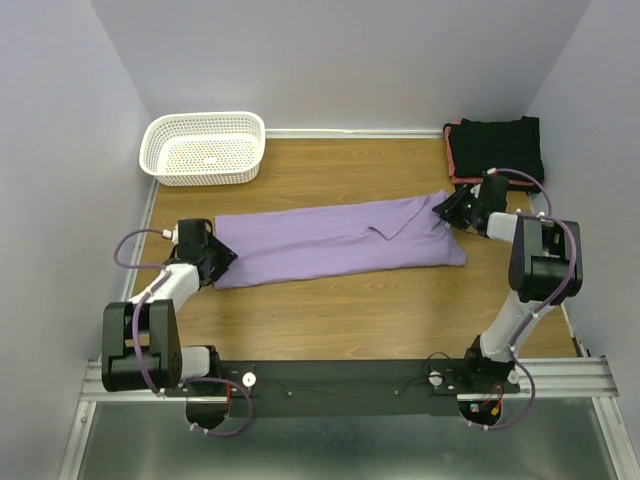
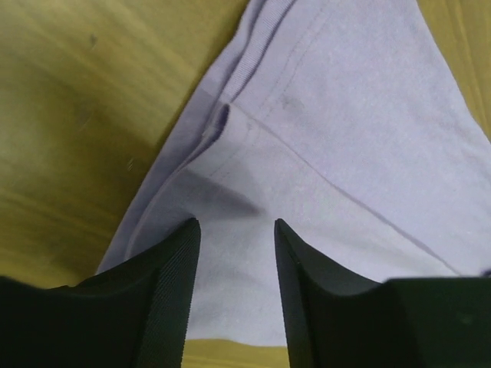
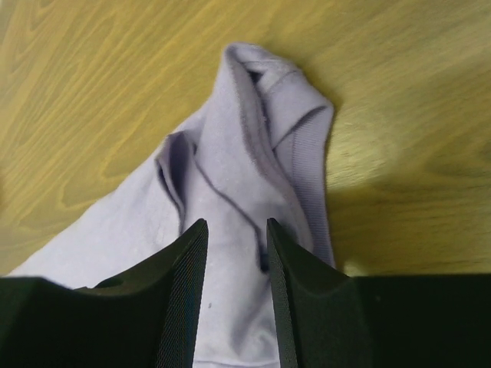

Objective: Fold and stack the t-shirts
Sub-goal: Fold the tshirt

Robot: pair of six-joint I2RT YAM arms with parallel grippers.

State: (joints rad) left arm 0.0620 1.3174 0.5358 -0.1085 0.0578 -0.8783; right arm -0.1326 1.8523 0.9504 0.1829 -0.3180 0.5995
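Under left gripper [image 1: 226, 262], lavender shirt [image 1: 330, 240] edge hidden

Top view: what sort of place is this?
Probably a lab test cell: plain walls box in a wooden table, a metal rail runs along its near edge, and a basket and shirts are laid out.

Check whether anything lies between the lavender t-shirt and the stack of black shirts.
Nothing loose does. Only bare tabletop and the right gripper, at the lavender t-shirt's right end, separate it from the black stack in the far right corner. The white mesh basket sits far left.
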